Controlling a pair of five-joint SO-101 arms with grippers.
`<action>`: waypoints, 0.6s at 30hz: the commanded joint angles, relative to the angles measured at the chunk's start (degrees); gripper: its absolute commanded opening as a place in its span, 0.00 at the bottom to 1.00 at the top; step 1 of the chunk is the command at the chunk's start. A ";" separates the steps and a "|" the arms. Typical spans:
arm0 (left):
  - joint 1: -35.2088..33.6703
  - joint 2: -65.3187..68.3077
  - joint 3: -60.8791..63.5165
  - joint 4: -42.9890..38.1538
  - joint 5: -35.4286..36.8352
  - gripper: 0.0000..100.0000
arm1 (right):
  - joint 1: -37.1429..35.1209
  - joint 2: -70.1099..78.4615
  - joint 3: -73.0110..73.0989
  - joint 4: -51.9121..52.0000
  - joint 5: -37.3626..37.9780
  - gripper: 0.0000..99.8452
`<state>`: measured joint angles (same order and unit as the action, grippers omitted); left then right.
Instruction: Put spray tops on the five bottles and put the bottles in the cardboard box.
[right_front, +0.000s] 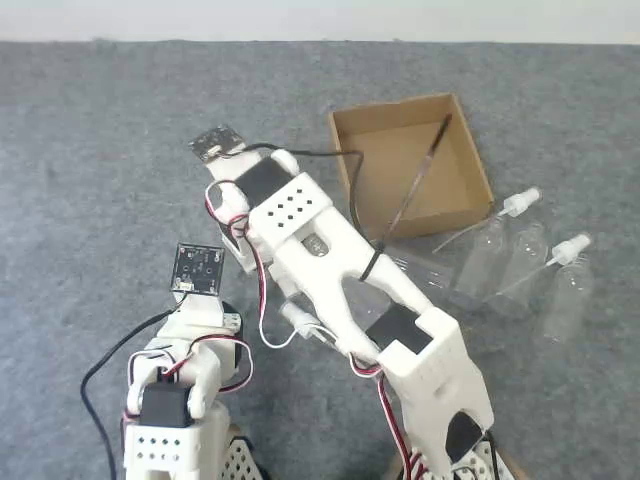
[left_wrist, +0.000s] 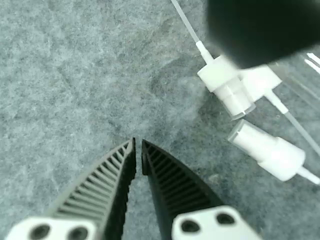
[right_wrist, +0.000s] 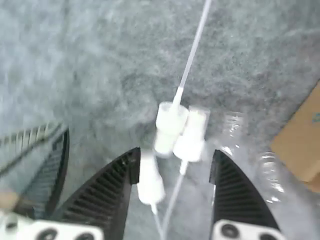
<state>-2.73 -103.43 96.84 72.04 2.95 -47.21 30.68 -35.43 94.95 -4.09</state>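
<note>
Right gripper (right_wrist: 176, 153) with jaws part open over loose spray tops (right_wrist: 170, 127) on the grey surface (right_front: 100, 150), left gripper (left_wrist: 138, 146) close by with jaws nearly pressed together, clear bottles (right_front: 520, 260) lying just beside the cardboard box (right_front: 395, 108)

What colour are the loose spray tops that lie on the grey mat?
White. The spray tops show best in the left wrist view.

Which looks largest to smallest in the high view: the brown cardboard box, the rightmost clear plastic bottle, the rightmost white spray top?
1. brown cardboard box
2. rightmost clear plastic bottle
3. rightmost white spray top, by far the smallest
All three lie on the grey table surface, so nearness hardly skews the order.
</note>
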 joint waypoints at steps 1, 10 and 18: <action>-0.18 -0.88 -0.31 0.26 0.09 0.01 | 0.92 -1.10 -8.79 7.43 8.70 0.19; -0.18 -0.88 -0.31 0.26 0.09 0.01 | 9.89 -9.71 -10.11 8.04 9.05 0.19; -0.18 -0.88 -0.31 0.26 0.09 0.01 | 30.29 -22.90 -7.65 8.13 15.47 0.19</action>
<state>-2.64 -103.43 96.84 72.04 2.95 -27.96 17.23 -42.37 100.57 8.04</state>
